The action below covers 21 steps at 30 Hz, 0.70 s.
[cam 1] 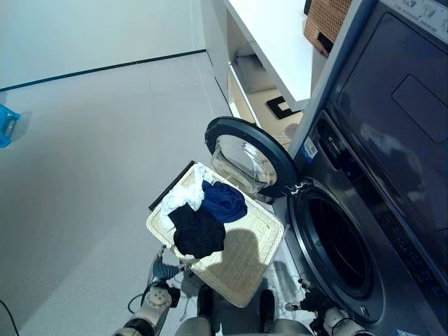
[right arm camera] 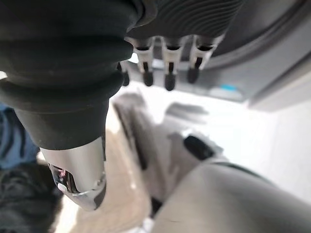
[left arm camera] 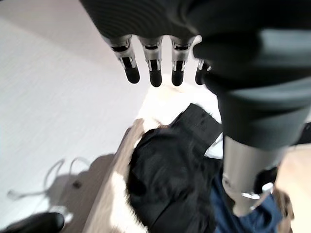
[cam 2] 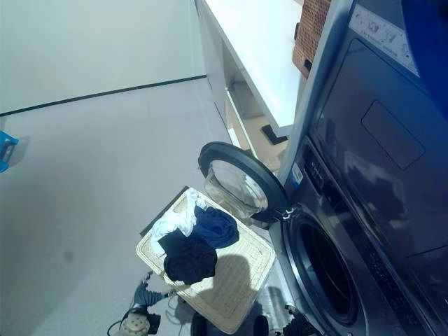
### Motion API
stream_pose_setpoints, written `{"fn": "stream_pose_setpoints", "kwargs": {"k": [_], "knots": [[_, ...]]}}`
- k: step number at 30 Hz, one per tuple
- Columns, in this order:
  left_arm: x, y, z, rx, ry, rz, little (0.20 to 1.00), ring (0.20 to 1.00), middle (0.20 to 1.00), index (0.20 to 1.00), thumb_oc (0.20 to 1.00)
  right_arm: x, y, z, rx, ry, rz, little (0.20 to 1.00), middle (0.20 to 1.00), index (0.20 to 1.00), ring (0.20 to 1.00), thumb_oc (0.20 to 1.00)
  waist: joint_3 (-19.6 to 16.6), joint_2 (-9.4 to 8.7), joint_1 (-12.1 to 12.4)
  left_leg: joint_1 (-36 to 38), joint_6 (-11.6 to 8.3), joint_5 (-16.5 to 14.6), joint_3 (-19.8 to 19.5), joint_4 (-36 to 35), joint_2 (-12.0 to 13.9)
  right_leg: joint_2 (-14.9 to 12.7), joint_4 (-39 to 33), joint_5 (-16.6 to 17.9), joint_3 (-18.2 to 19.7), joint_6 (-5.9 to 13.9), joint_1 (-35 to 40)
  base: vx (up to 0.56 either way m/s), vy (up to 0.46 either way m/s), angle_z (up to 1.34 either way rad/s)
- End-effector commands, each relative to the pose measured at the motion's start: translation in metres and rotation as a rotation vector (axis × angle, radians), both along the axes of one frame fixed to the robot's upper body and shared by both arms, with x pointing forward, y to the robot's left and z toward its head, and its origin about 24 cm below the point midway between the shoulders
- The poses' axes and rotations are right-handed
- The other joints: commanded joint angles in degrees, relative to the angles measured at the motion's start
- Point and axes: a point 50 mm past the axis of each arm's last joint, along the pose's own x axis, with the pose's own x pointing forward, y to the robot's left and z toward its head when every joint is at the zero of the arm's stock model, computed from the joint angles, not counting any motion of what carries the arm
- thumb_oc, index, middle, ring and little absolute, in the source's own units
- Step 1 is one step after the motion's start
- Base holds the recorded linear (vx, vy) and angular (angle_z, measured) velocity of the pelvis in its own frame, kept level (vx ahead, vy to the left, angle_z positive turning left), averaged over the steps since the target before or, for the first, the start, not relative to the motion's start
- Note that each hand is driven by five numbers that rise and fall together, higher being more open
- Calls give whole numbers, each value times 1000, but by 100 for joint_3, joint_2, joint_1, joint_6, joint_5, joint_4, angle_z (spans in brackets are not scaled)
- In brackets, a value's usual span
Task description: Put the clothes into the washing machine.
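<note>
A cream woven laundry basket (cam 1: 246, 271) stands on the floor in front of the washing machine. In its far half lie a black garment (cam 1: 198, 229), a dark blue garment (cam 1: 224, 201) and a white garment (cam 1: 180, 198). The machine's round door (cam 1: 246, 155) is swung open over the basket's far corner, and the dark drum opening (cam 1: 336, 241) shows nothing inside. My left hand (left arm camera: 153, 73) hovers open near the basket's left edge, short of the black garment (left arm camera: 170, 179), holding nothing. My right hand (right arm camera: 167, 77) is open low in front of the machine (cam 1: 313, 302), also holding nothing.
A white counter (cam 1: 280, 35) with open shelves under it runs along the far side of the machine. A brown woven box (cam 1: 325, 21) sits on it. A dark appliance front (cam 1: 399, 105) rises above the drum. A blue object (cam 1: 5, 124) lies at the far left. Grey floor stretches to the left.
</note>
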Motion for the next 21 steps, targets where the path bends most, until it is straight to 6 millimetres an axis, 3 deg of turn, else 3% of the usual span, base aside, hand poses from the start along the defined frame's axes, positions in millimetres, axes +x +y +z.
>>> {"fn": "stream_pose_setpoints", "kwargs": {"k": [1, 7, 10, 16, 21], "knots": [[18, -3, 17, 181, -100, -43, 1000, 1000, 1000, 1000, 1000, 20, 10, 11, 21, -88, 54, 1000, 1000, 1000, 1000, 1000, 108, -202, -146, -71, 469, -412, 493, 26, -622, 110, 254, 190, 500, 353, -640, 0, 0, 0], [47, 8, 44, 354, -186, 15, 1000, 1000, 1000, 1000, 1000, 38, 12, 21, 38, -157, 50, 1000, 1000, 1000, 1000, 1000, 432, -351, -198, -399, 444, -451, 575, 281, -626, 103, 255, 304, 574, 388, -904, -14, 19, -18], [70, 25, 72, 439, -250, 60, 1000, 1000, 1000, 1000, 1000, 55, 22, 32, 88, -220, 47, 1000, 1000, 1000, 1000, 1000, 731, -608, -224, -742, 408, -505, 702, 564, -595, 93, 306, 411, 583, 435, -1177, -32, -48, -17], [92, 44, 103, 496, -293, 100, 1000, 1000, 1000, 1000, 1000, 69, 37, 42, 148, -272, 56, 1000, 1000, 1000, 1000, 1000, 1046, -880, -284, -1103, 372, -422, 791, 641, -521, 131, 555, 500, 601, 503, -1662, -29, -54, -10], [108, 46, 123, 523, -304, 85, 1000, 1000, 1000, 1000, 1000, 74, 39, 48, 155, -307, 59, 1000, 1000, 1000, 1000, 1000, 1079, -940, -448, -1622, 304, -252, 801, 632, -480, 207, 686, 600, 637, 496, -2262, -8, 11, -9]]}}
